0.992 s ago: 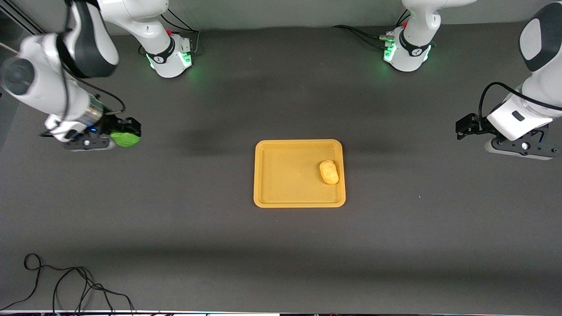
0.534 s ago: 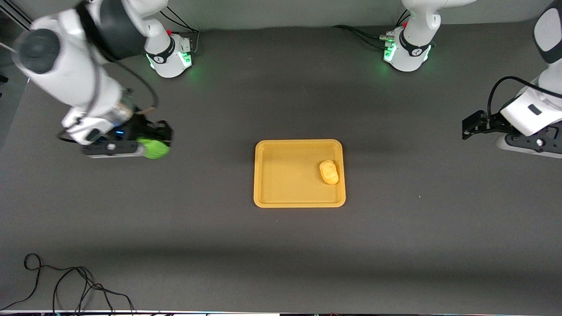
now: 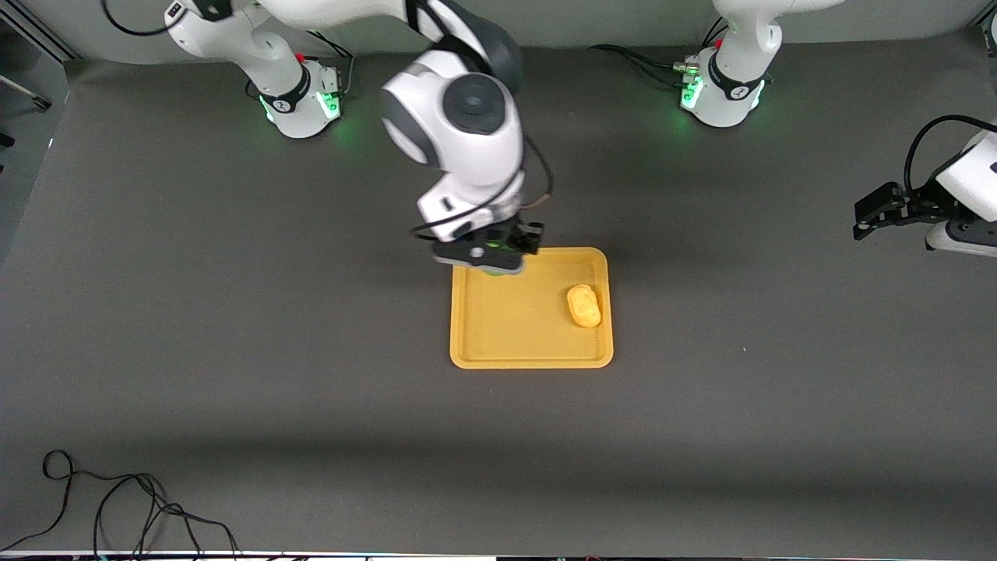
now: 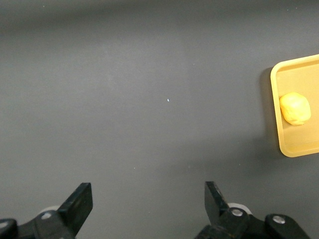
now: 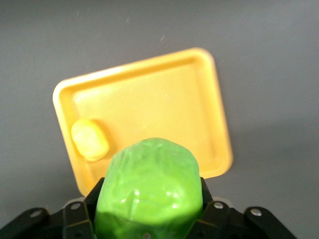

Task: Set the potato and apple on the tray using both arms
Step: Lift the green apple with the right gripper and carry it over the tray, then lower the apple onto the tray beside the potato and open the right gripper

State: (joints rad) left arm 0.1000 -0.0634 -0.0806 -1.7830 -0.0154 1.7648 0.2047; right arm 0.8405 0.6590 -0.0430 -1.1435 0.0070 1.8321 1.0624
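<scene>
The likeliest slip from here is a release at the wrong place: the right gripper (image 3: 484, 261) hangs over the rim of the tray (image 3: 531, 361) on the side toward the robots' bases, not over its middle, so the apple (image 5: 149, 186), being round, could strike the raised rim and roll off onto the table (image 3: 234, 351). Let go from too high, it might also bounce and knock the potato (image 3: 583, 305), which already lies on the tray near the edge toward the left arm's end of the table. The right gripper is clamped around the apple, its black fingers pressing the green ball from both sides, as the right wrist view shows; in the front view the apple is almost wholly hidden under the wrist. The left gripper (image 4: 147, 201) is spread wide and holds nothing, waiting over bare table toward the left arm's end, well apart from the tray.
</scene>
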